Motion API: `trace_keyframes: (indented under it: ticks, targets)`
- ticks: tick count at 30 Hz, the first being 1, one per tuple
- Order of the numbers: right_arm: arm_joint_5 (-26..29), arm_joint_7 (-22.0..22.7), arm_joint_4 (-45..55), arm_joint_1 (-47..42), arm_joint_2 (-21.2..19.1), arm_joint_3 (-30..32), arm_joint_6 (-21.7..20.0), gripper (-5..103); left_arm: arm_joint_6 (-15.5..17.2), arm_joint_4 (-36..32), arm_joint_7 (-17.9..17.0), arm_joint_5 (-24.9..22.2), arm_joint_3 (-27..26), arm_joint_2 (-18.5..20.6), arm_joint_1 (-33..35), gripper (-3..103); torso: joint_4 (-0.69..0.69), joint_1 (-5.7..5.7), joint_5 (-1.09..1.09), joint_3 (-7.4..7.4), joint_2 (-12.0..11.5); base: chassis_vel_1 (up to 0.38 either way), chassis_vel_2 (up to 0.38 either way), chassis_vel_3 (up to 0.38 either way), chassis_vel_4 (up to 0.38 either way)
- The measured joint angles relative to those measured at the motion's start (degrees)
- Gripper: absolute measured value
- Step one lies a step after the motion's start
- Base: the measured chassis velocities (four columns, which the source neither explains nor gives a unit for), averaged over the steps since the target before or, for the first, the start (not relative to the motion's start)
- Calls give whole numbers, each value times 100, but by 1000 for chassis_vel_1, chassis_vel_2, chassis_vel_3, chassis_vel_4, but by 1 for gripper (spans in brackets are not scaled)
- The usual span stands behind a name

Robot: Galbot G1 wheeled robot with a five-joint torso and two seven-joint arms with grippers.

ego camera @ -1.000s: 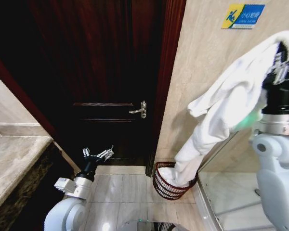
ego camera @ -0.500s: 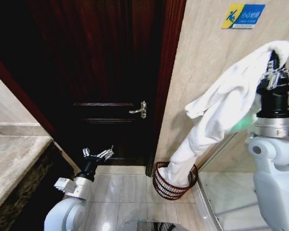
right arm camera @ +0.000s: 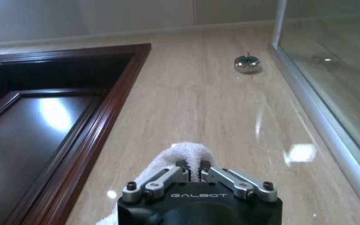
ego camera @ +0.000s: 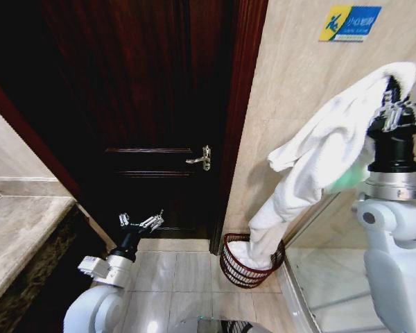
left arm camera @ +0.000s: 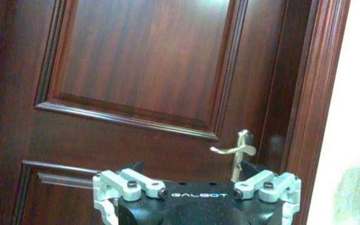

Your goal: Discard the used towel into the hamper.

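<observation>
The dark wooden door (ego camera: 145, 125) stood beside the beige wall (ego camera: 298, 104). The white towel (ego camera: 312, 159) hung from the raised right gripper (right arm camera: 192, 169), whose jaws pinched its top fold, and its lower end lay inside the hamper (ego camera: 244, 272) on the floor. The left gripper (ego camera: 140, 222) was low, jaws spread.

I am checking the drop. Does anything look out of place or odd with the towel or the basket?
Nothing is spilled or damaged. The towel hangs from the shut right claw held high, and only its lower end rests inside the hamper, which stands upright by the door frame. The left claw waits low, open.
</observation>
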Motion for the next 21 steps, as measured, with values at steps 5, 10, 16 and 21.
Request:
trace_keyframes:
  ticks: [5,10,16,21]
  targets:
    - [-39,-50,-18,-116,60,27,58,5,0,0,0,0,0,0,0,100,0,0,1,0,0,0,0,0,0]
    - [-154,-76,-63,-182,107,30,124,5,0,0,0,0,0,0,0,100,0,0,0,0,0,0,0,0,0]
    - [-200,-115,-81,-298,202,31,182,5,0,0,0,0,0,0,0,100,0,0,0,0,0,0,0,0,0]
    - [-260,-213,-161,-427,289,19,284,5,0,0,0,0,0,0,0,100,0,0,1,0,0,0,0,0,0]
